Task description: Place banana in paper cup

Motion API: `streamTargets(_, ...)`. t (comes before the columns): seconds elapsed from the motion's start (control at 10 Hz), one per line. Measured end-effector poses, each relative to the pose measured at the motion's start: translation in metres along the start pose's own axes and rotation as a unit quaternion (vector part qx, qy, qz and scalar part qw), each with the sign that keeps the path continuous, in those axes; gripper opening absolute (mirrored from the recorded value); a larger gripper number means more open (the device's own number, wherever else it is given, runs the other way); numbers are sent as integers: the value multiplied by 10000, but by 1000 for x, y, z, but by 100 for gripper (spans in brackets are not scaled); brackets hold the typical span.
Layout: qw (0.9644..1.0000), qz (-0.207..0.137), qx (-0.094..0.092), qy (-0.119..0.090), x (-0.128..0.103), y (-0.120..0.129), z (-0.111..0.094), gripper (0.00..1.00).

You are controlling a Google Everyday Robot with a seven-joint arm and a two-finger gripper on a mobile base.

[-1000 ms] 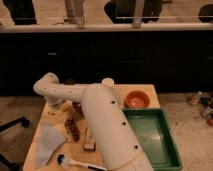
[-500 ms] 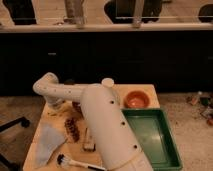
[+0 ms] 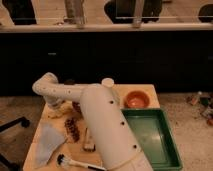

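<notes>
- The claw (image 3: 55,106) sits low at the left of the frame, under the bend of the white perforated arm (image 3: 100,120), just above the wooden worktop (image 3: 115,90); I cannot tell how it is set or whether it has hold of anything.
- A pale-yellow, slim shape right beside the claw, at about the left-centre of the frame, is probably the banana (image 3: 56,114); it seems to lie on the worktop, partly hidden by the arm.
- Only the white round top of the paper cup can be made out; the rest is hidden behind the arm, so a blind carry could miss it or knock it over.
- Near the claw, a cluster of dark reddish fruit (image 3: 73,129) and a grey-blue cloth (image 3: 48,142) lie lower left; a low sweep could drag them.
- A white-handled brush (image 3: 75,163) lies at the bottom.
- The orange-red bowl (image 3: 136,99) and green plastic tray (image 3: 152,134), to the right, could be mistaken for the target.
- A shallow grip may let the curved fruit slip.
</notes>
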Motion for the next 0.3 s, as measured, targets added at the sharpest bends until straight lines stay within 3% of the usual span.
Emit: streamTargets(0.3, 9999, -98, 92, 32, -4, 1, -4, 1)
